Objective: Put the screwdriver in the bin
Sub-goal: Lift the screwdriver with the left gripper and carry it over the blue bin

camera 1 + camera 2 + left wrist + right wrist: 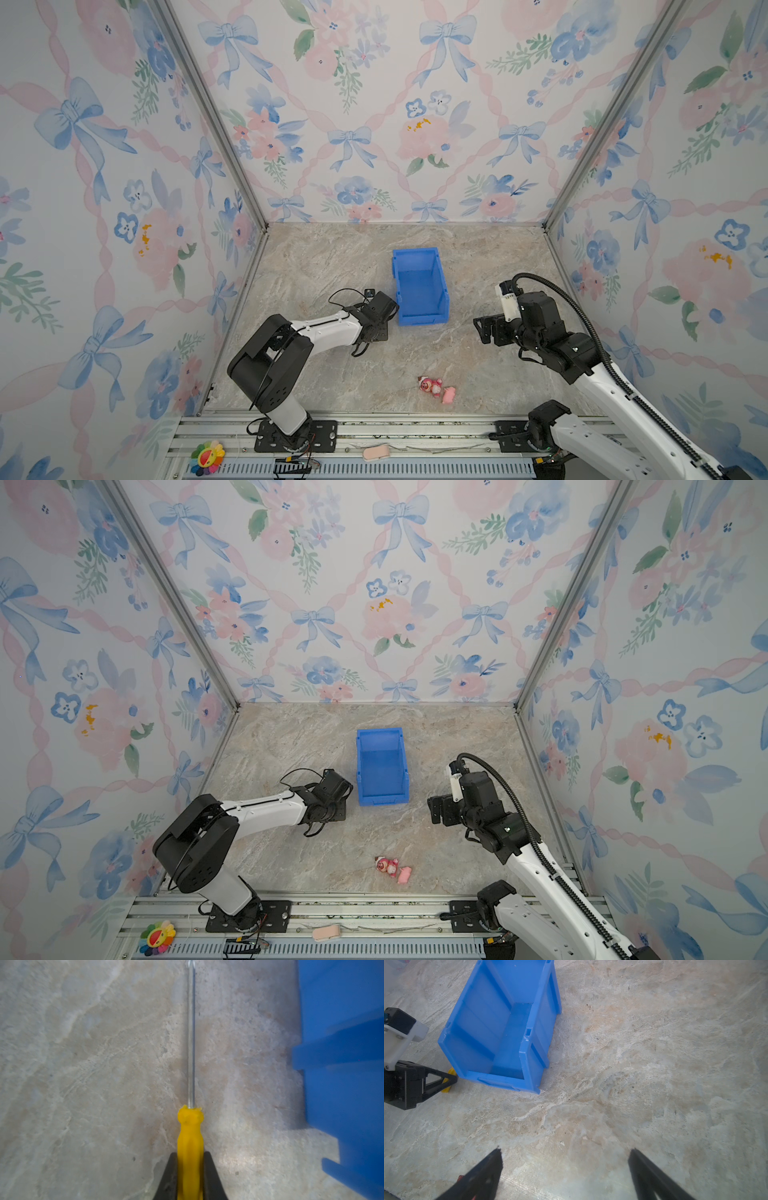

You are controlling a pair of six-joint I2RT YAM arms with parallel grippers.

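Note:
The yellow-handled screwdriver (pixel 190 1136) points its thin grey shaft (pixel 191 1032) straight out from my left gripper (pixel 190 1159), which is shut on the handle. It runs low over the marble, alongside the outer wall of the blue bin (pixel 342 1064). In both top views the left gripper (pixel 388 311) (pixel 345 789) sits at the bin's near left corner and hides the screwdriver. The bin (pixel 422 320) (pixel 382 800) is empty. In the right wrist view, yellow handle (pixel 451 1072) shows by the bin (pixel 529 1057). My right gripper (pixel 564 1155) (pixel 482 328) is open and empty, to the bin's right.
A small pink toy figure (pixel 432 386) and a pink piece (pixel 449 395) lie on the marble near the front. On the front rail sit a rainbow flower toy (pixel 206 457) and a pink object (pixel 376 452). Papered walls close in three sides.

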